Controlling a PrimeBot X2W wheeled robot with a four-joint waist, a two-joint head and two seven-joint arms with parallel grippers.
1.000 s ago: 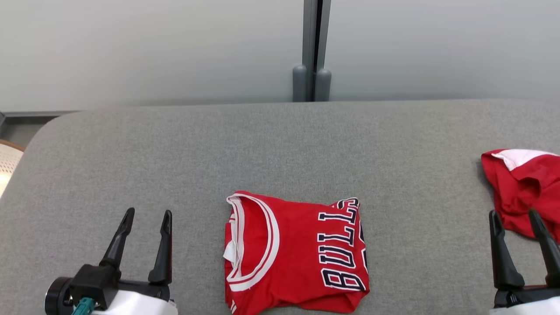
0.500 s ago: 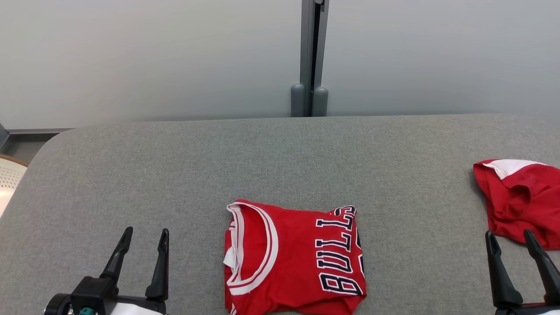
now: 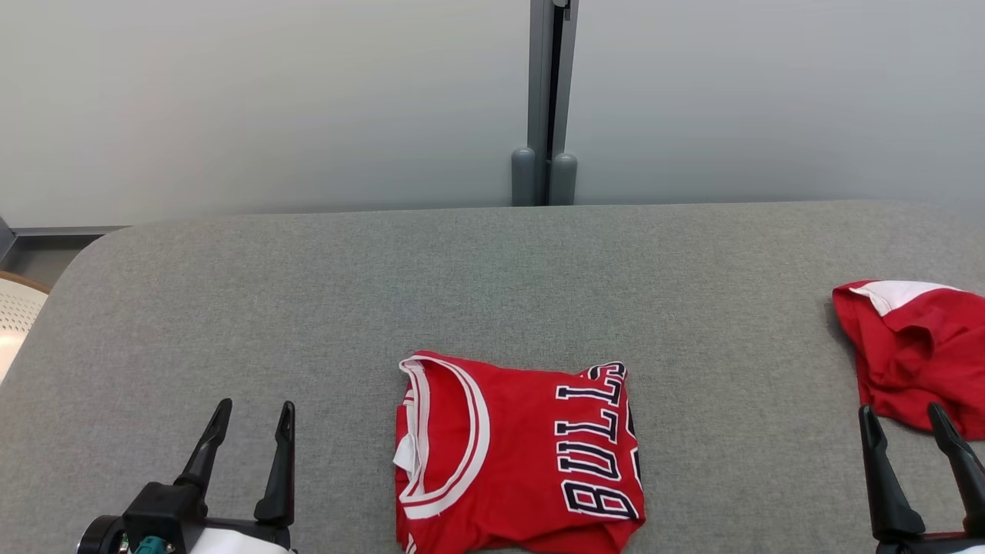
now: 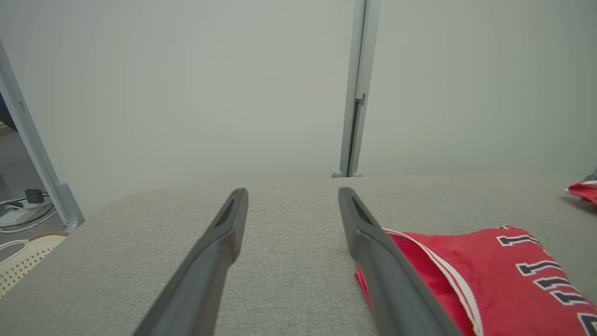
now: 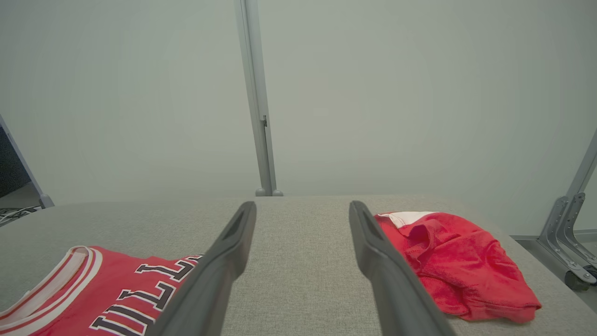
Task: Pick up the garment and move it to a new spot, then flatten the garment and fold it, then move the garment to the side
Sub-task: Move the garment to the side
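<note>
A red jersey (image 3: 523,454) with white collar trim and "BULLS" lettering lies folded into a rectangle at the front middle of the grey table (image 3: 492,292). It also appears at the lower right of the left wrist view as the jersey (image 4: 489,275) and at the lower left of the right wrist view as the jersey (image 5: 93,289). A second red garment (image 3: 916,354) with a white patch lies crumpled at the table's right end, also seen as the garment (image 5: 457,261). My left gripper (image 3: 255,405) is open, left of the jersey. My right gripper (image 3: 902,410) is open just in front of the crumpled garment. Both hold nothing.
A pale partition wall with a grey post (image 3: 546,100) stands behind the table. A white perforated basket (image 3: 15,315) sits off the table's rounded left end. A metal leg with a caster (image 5: 569,233) stands beyond the right end.
The head camera tilted, so the whole picture slid downward at first, then held still. Both garments lie as before and both grippers stay open.
</note>
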